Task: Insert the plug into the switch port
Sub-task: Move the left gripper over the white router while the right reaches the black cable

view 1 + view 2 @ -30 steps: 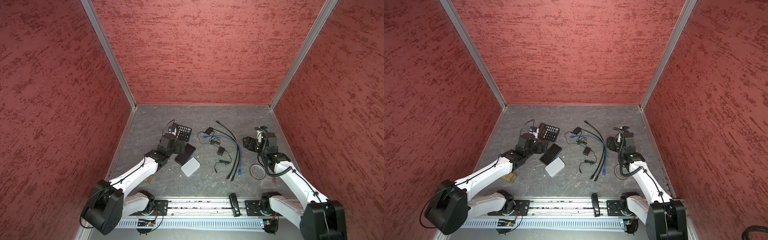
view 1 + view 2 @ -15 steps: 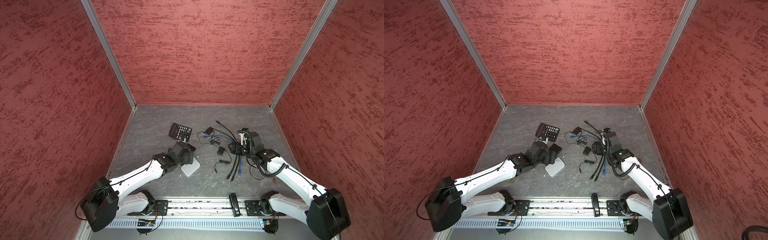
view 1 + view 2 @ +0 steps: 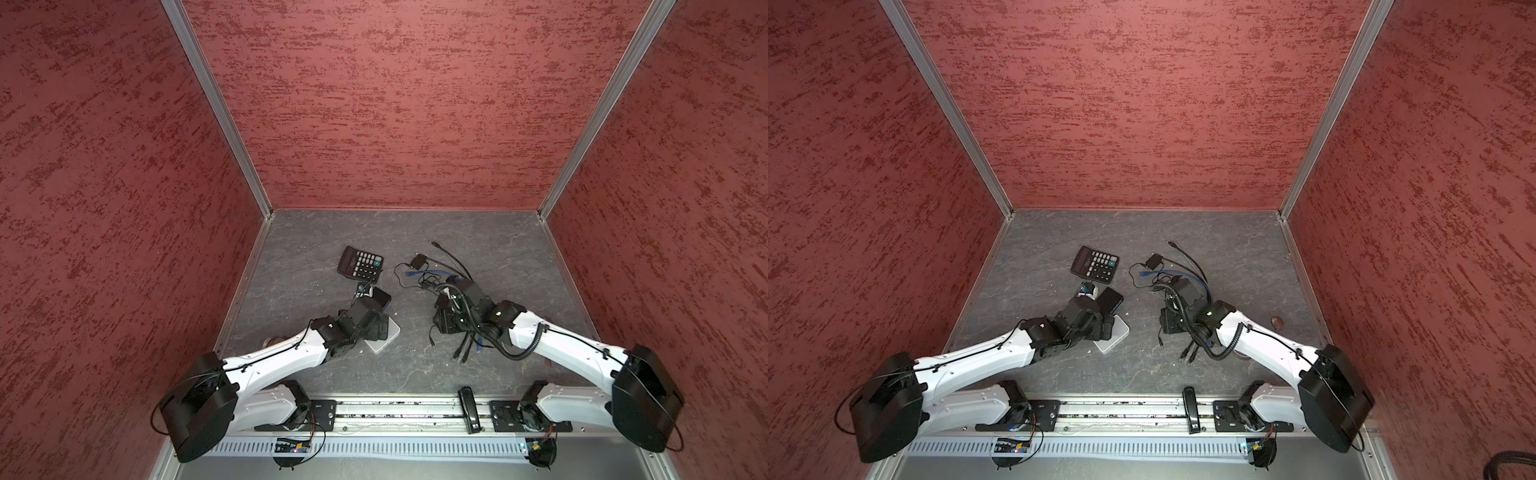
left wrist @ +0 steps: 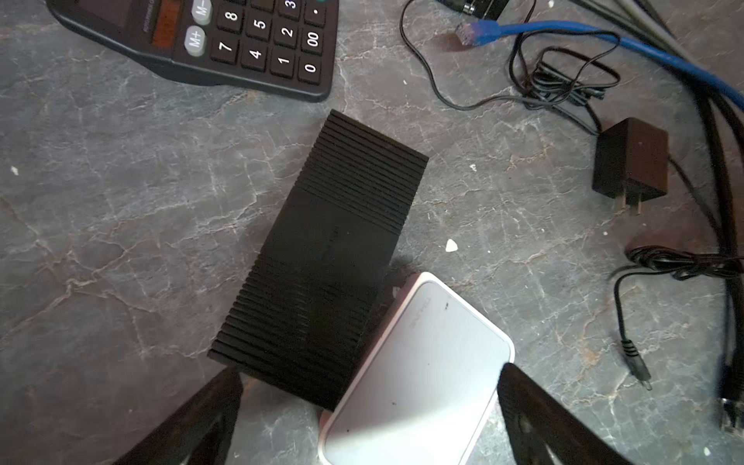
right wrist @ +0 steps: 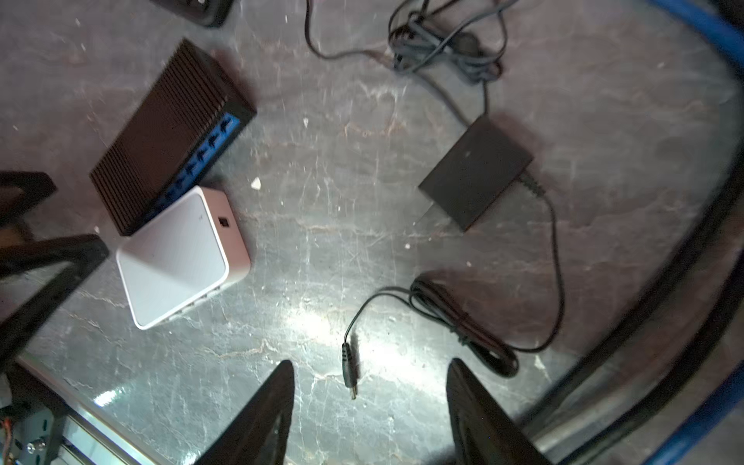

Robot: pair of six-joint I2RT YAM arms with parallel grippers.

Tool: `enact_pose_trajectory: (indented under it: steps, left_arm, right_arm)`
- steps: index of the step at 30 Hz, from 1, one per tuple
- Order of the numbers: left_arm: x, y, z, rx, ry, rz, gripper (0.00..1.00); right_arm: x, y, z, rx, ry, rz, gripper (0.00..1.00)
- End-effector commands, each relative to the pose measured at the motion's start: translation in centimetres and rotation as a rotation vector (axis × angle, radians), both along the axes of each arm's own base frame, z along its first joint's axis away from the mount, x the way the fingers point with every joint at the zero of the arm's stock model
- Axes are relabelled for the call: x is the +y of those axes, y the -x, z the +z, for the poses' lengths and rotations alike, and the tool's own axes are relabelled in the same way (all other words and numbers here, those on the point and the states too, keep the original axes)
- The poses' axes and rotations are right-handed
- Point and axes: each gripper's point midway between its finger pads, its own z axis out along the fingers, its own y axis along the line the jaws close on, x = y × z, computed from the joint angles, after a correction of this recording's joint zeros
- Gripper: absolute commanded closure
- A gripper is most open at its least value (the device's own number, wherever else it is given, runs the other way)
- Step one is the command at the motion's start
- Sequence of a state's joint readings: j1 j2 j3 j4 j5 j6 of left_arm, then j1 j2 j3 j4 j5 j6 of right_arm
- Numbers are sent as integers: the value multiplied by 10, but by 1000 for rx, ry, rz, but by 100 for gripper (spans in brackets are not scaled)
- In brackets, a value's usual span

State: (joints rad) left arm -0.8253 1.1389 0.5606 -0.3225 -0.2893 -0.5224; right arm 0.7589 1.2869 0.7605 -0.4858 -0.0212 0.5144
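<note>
The right tool hovers low, its two black wedge-shaped fingers partly apart and gripping nothing. The slim black barrel plug lies flat on the grey, veined, stone-look surface between the tips, touching neither, which reads as the line-up for a pick. In a top view the plug sits just right of centre in the lower half of the frame, well apart from the switch to its left. Its thin rubbery lead loops back to a matt, boxy power adapter.

The left tool is spread wide and empty. Its fingers span the near end of the switch and a smooth, round-cornered white box touching it, probably to brace the switch for the insertion. The switch is a black ribbed slab with a row of blue ports along one long side. The white box sits tight against that side at one end. A button-faced calculator and a blue Ethernet cable lie beyond.
</note>
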Motion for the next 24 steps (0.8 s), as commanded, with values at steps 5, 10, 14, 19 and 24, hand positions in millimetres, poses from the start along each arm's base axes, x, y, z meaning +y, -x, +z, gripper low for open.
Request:
enact_pose_trajectory:
  steps: [5, 10, 14, 19, 24]
  left_arm:
    - [5, -4, 21, -98, 86, 50, 0]
    - [10, -1, 19, -100, 84, 58, 0]
    - [12, -1, 17, -101, 76, 60, 0]
    - [12, -2, 15, -107, 77, 59, 0]
    - [12, -1, 13, -110, 78, 55, 0]
  right_arm:
    - [14, 10, -12, 44, 113, 0, 43]
    - [24, 16, -25, 86, 147, 20, 47]
    - [27, 20, -35, 114, 178, 26, 50]
    - [30, 19, -45, 132, 204, 12, 56]
    - [32, 20, -52, 145, 208, 10, 61]
